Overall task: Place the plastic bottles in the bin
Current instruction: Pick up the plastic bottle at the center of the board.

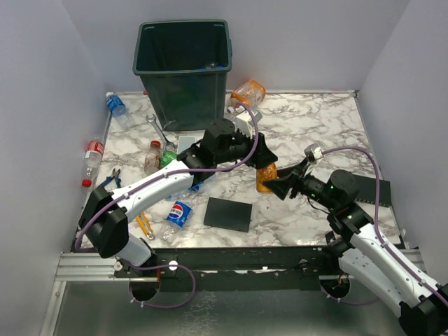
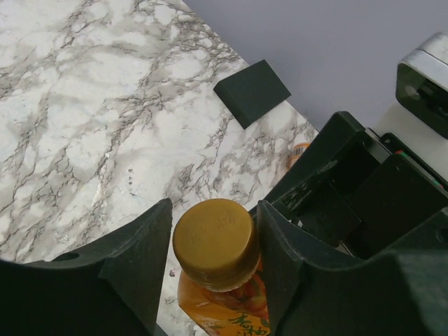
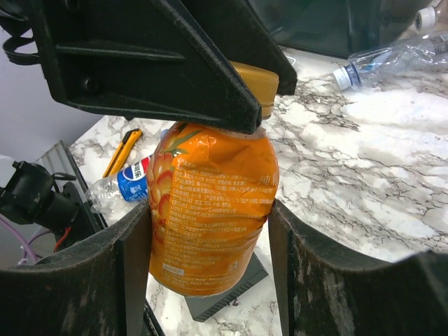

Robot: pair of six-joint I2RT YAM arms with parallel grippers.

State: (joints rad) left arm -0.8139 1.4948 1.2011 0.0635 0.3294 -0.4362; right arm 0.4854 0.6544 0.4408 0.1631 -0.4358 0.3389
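Note:
An orange-labelled bottle (image 1: pixel 263 178) with a gold cap (image 2: pixel 213 241) hangs upright above the marble table, between both grippers. My left gripper (image 1: pixel 262 159) is closing on its cap; both fingers flank the cap in the left wrist view (image 2: pixel 213 238). My right gripper (image 1: pixel 277 185) is shut on the bottle's body (image 3: pixel 210 210) from the right side. The dark green bin (image 1: pixel 185 98) stands at the back, left of centre. Other bottles lie around: an orange one (image 1: pixel 248 93) by the bin, a Pepsi one (image 1: pixel 180 212), a red-labelled one (image 1: pixel 92 155), a blue-capped one (image 1: pixel 115 105).
A flat black plate (image 1: pixel 228 214) lies in front of the held bottle, and a second black plate (image 1: pixel 364 189) lies at the right. A wrench (image 1: pixel 159 129), pliers (image 1: pixel 108 180) and a yellow tool (image 1: pixel 143 225) lie at the left. White walls enclose the table.

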